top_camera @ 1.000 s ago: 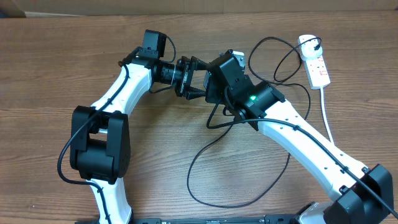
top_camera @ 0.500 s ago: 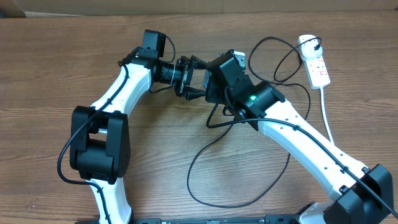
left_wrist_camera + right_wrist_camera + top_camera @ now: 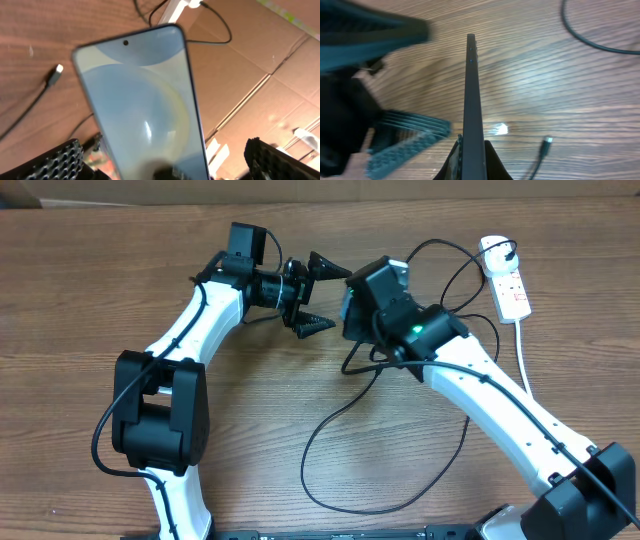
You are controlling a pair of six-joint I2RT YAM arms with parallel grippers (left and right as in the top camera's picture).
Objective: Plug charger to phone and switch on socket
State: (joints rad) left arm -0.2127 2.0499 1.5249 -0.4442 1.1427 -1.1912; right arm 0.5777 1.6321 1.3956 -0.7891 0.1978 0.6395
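Observation:
The phone (image 3: pixel 142 100) fills the left wrist view, its pale blue screen facing that camera. My right gripper (image 3: pixel 472 155) is shut on its lower edge and holds it on edge above the table; from that wrist the phone (image 3: pixel 471 90) is a thin dark strip. My left gripper (image 3: pixel 318 295) stands wide open, its fingers (image 3: pixel 55 162) on either side of the phone and apart from it. The charger cable (image 3: pixel 310 450) loops over the table, its connector tip (image 3: pixel 547 141) lying loose on the wood. The white socket (image 3: pixel 508 280) lies at the back right with the black plug in it.
The socket's thick white lead (image 3: pixel 522 350) runs toward the front along the right side. A cardboard wall (image 3: pixel 260 60) stands behind the table. Loops of black cable (image 3: pixel 450 280) lie between my right arm and the socket.
My left gripper has opened wide and let go of the phone. The right gripper, still gripping the phone, has shifted slightly right, away from the left one.

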